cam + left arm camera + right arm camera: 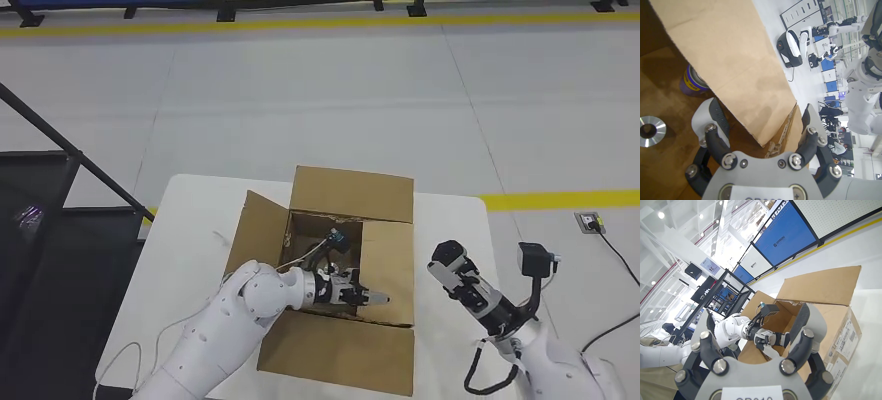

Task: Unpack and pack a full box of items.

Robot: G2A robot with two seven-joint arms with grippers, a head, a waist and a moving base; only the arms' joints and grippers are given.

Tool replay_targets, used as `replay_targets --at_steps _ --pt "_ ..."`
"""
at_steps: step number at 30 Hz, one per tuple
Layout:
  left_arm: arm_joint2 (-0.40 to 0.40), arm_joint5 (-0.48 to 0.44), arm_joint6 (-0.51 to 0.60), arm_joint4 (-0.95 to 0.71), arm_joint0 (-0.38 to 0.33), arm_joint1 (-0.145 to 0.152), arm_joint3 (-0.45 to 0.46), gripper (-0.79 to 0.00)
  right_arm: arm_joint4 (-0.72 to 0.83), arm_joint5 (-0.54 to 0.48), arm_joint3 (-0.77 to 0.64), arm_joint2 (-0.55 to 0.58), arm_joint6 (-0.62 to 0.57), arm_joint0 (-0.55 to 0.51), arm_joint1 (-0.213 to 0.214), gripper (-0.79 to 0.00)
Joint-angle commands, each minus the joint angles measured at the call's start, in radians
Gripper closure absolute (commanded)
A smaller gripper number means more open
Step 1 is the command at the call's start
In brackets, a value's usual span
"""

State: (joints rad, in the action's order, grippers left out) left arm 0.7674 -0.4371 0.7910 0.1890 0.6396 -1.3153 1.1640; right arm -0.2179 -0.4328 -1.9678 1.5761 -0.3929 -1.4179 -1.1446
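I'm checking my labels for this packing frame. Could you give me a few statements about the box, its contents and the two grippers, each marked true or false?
1. The left gripper is open, with a flap of the box between its fingers. True.
2. The right gripper holds the purple can. False: it is open and empty, outside the box; the purple can stands inside the box.
3. The box's flaps are folded shut. False: they stand open.
4. A shiny metal disc lies on the box floor. True.
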Motion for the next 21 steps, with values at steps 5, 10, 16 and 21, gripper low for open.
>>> replay_targets --at_steps 5,10,16,21 --pt "-0.024 -0.04 -0.001 -0.041 -0.029 -0.021 -0.05 -0.785 0.008 -0.013 0.004 0.011 0.01 -0.008 0.002 -0.785" --pt "-0.012 -0.062 -0.008 -0.048 -0.028 -0.022 -0.038 -0.785 0.016 -0.032 -0.002 0.022 0.015 -0.021 0.003 -0.785" --pt "0.021 -0.089 -0.011 -0.109 -0.001 -0.017 -0.018 -0.785 0.028 -0.035 0.007 0.029 0.005 -0.014 0.005 -0.785" --pt "0.047 -0.128 -0.017 -0.161 0.018 -0.014 -0.002 -0.785 0.035 -0.036 0.013 0.028 0.0 -0.007 0.007 -0.785"
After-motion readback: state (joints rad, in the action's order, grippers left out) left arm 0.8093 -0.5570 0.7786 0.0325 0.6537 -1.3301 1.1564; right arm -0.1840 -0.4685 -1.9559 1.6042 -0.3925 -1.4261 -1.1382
